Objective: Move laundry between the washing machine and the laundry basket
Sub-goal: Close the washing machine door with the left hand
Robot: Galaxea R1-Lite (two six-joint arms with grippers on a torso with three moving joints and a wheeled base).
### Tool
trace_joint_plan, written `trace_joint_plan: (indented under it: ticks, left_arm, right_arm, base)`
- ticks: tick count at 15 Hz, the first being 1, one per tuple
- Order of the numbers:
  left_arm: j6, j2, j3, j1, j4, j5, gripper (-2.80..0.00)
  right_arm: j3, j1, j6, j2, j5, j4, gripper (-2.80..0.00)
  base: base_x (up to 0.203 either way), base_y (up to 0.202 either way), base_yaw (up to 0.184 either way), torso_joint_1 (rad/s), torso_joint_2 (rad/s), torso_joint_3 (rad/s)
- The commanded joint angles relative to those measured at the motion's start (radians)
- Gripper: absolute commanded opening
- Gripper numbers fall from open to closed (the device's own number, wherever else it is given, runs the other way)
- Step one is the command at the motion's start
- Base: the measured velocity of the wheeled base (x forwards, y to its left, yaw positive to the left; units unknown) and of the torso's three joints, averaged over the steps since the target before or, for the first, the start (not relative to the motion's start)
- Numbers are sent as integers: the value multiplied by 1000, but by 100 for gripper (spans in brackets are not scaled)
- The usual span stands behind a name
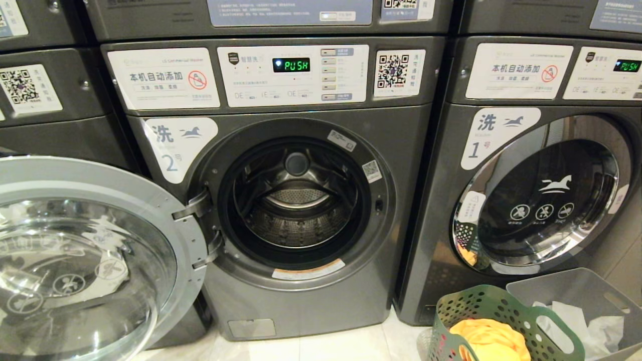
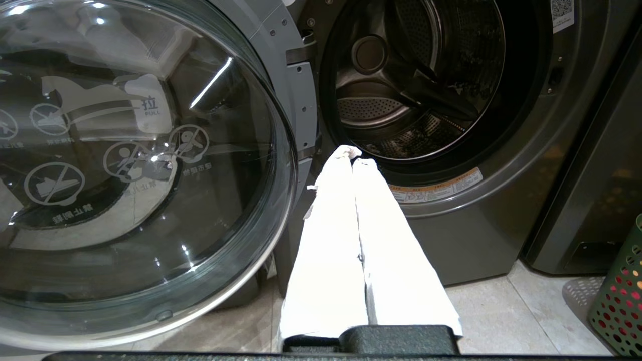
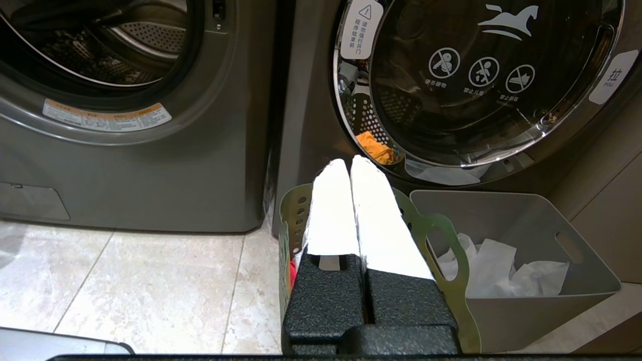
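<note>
The washing machine [image 1: 311, 296] marked "2" stands straight ahead, its round glass door [image 1: 75, 260] swung wide to the left. Its steel drum [image 1: 297, 205] looks empty. The green laundry basket [image 1: 481, 306] sits on the floor at lower right with a yellow-orange garment [image 1: 489, 338] inside; a sliver of red laundry [image 3: 292, 275] shows beside my right gripper. My left gripper [image 2: 355, 155] is shut with nothing in it, pointing at the lower rim of the drum opening [image 2: 416, 165]. Above the laundry basket [image 3: 290, 220] my right gripper [image 3: 346, 164] is shut and empty. Neither arm shows in the head view.
The machine marked "1" [image 1: 546, 200] stands to the right with its door closed. A solid grey bin [image 1: 577, 291] holding white crumpled material [image 1: 587, 326] sits right of the basket. More machines are stacked above and to the left. The floor [image 3: 125, 281] is pale tile.
</note>
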Motion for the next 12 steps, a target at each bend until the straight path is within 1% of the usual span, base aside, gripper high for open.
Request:
trace_joint_plan:
  ticks: [1, 2, 3, 12]
  left_arm:
    - [1, 0, 40, 0, -2, -2, -280]
    - [0, 0, 40, 0, -2, -3, -280]
    - [0, 0, 40, 0, -2, -3, -280]
    - [3, 0, 40, 0, 1, -1, -280]
  right_arm:
    - [0, 0, -1, 1, 1, 0, -280]
    - [0, 0, -1, 1, 1, 0, -280]
    - [0, 0, 0, 1, 1, 0, -280]
    - [0, 0, 1, 1, 2, 0, -280]
  base:
    - [0, 0, 0, 0, 0, 0]
    - [0, 0, 0, 0, 0, 0]
    - [-129, 0, 1, 15, 3, 5]
    - [-194, 0, 1, 2, 3, 3]
